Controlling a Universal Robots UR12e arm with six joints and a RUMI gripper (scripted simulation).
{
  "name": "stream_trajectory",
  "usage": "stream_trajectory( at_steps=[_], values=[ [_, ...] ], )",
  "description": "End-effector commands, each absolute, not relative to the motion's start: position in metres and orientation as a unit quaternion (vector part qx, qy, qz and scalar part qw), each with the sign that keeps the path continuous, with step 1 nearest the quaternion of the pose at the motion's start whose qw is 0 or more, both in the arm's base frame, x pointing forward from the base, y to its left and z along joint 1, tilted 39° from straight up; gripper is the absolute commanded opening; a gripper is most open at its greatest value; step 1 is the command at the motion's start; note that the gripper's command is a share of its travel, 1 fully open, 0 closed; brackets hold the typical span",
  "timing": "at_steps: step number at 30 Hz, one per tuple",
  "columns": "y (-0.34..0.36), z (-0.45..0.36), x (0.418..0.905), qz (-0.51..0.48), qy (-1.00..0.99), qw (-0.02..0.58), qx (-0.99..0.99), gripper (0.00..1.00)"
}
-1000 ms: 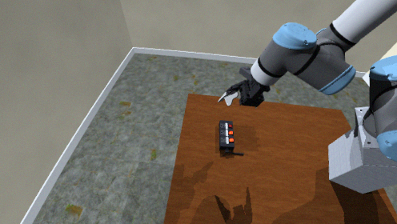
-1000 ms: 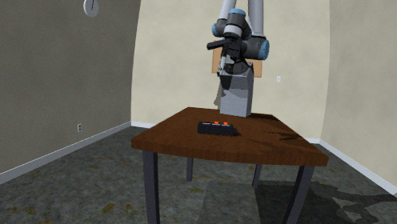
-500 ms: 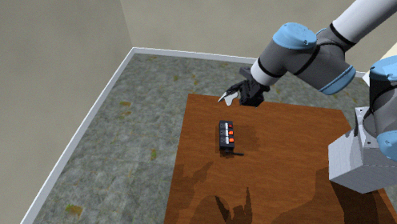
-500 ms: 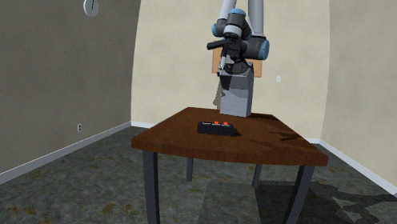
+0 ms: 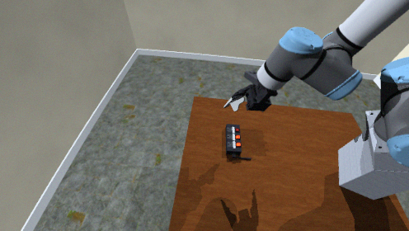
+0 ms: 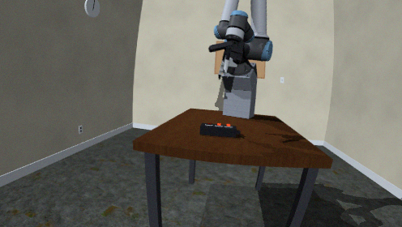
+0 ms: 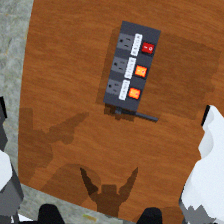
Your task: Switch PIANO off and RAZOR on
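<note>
hovering high above the table (image 5: 297, 173), gripper (image 5: 236, 101) has jaws wide and holds nothing, well apart from the strip (image 5: 233, 141). strip lies face up near the table's middle, so orientation already looks right. labels too small to read, so cannot tell which switch is piano or razor. in the wrist view two rockers (image 7: 141, 72) glow orange and one (image 7: 147, 48) is darker red. judgement: no switch pressed yet, both toggles left. strip is a dark, matte, boxy bar with a short cord stub; table is glossy brown woodgrain.
</note>
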State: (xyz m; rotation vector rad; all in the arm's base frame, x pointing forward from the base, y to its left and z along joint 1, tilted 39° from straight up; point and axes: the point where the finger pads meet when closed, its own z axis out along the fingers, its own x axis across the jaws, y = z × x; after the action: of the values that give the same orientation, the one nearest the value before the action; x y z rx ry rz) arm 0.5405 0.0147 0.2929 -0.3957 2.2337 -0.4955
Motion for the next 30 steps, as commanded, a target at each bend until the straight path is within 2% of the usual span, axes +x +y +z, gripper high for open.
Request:
stream_trajectory(
  at_steps=[1,30],
  values=[
    [0.013,0.280,0.549,-0.205,0.876,0.393,-0.191,1.00],
    [0.001,0.202,0.604,-0.299,0.753,0.350,-0.470,1.00]
  ],
)
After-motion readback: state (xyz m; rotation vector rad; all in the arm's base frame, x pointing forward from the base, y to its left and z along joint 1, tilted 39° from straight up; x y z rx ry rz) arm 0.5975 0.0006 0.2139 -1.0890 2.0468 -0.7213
